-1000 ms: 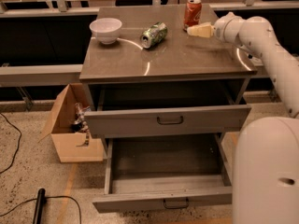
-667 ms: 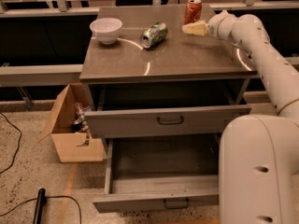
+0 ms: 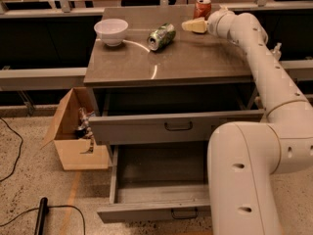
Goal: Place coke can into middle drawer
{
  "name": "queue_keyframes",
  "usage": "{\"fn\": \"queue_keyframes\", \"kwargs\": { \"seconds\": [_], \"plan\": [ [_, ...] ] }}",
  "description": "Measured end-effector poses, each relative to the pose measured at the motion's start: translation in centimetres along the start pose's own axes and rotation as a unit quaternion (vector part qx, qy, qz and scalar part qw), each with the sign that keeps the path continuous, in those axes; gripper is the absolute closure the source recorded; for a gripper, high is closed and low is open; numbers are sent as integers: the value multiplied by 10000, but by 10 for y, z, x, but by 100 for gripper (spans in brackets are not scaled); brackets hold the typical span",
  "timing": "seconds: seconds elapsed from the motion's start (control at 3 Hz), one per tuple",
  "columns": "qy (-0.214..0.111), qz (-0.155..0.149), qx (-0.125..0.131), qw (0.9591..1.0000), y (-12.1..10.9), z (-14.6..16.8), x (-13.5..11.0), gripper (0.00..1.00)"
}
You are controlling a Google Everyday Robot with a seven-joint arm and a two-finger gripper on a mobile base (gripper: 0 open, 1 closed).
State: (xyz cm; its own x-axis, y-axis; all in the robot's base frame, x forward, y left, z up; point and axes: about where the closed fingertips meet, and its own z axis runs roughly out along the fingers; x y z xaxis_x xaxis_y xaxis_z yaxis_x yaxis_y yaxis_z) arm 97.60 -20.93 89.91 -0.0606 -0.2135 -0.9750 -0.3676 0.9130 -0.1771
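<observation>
The coke can [image 3: 202, 7], red with a silver top, stands upright at the back right of the cabinet top [image 3: 195, 58]. My gripper [image 3: 193, 26] hovers low over the cabinet top, just in front and to the left of the can, and nothing shows in it. The arm reaches in from the right. Two drawers are pulled out. The uppermost drawer [image 3: 178, 127] is out a little way. The middle drawer [image 3: 156, 180] below it is out far, and its inside shows nothing in it.
A green and silver can [image 3: 162, 36] lies on its side in the middle of the cabinet top. A white bowl [image 3: 111, 31] stands at the back left. An open cardboard box [image 3: 78, 131] sits on the floor left of the cabinet. A black cable [image 3: 41, 214] lies at the lower left.
My gripper has moved a little to the left and back across the cabinet top, past the front of the coke can. The cans, bowl and drawers have not moved.
</observation>
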Motion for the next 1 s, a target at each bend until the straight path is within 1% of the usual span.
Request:
{"fn": "queue_keyframes", "kwargs": {
  "seconds": [0.33, 0.67, 1.0],
  "plan": [
    [-89, 17, -22, 10000, 7, 15, 1, 17],
    [-173, 40, -65, 9998, 12, 22, 1, 41],
    [-217, 44, -97, 9997, 12, 22, 2, 64]
  ]
}}
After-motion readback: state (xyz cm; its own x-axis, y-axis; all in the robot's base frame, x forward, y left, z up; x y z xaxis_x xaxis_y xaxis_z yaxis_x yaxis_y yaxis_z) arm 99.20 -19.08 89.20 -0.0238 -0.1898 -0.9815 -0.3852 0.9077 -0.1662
